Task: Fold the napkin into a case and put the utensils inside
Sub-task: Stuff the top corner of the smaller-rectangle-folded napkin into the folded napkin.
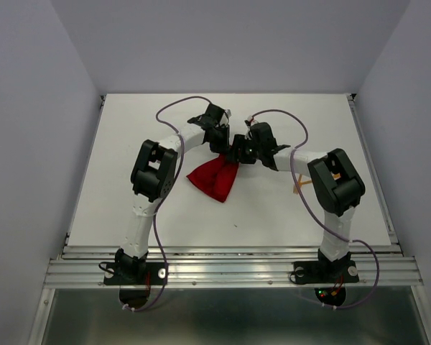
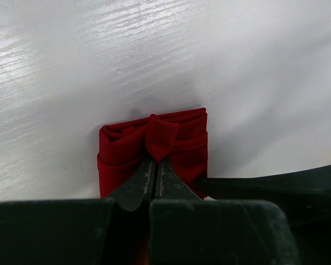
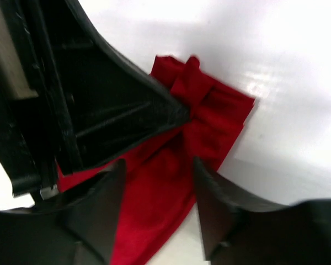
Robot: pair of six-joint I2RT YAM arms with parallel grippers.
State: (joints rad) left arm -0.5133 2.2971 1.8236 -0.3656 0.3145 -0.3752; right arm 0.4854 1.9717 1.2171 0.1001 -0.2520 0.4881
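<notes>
The red napkin [image 1: 214,180] lies bunched and partly folded at the middle of the table. My left gripper [image 1: 221,146] is at its far edge, shut on a pinched fold of the cloth; the left wrist view shows the tips [image 2: 155,161] closed on the red napkin [image 2: 121,152]. My right gripper [image 1: 238,154] is right beside it, open, its jaws [image 3: 157,163] straddling the napkin [image 3: 220,118] without closing. An orange utensil [image 1: 299,187] lies to the right, mostly hidden by my right arm. No finished case shows.
The white table [image 1: 129,144] has walls on the left, back and right. The metal rail [image 1: 230,266] runs along the near edge. My right gripper's finger [image 2: 265,185] reaches into the left wrist view, close to the left fingers.
</notes>
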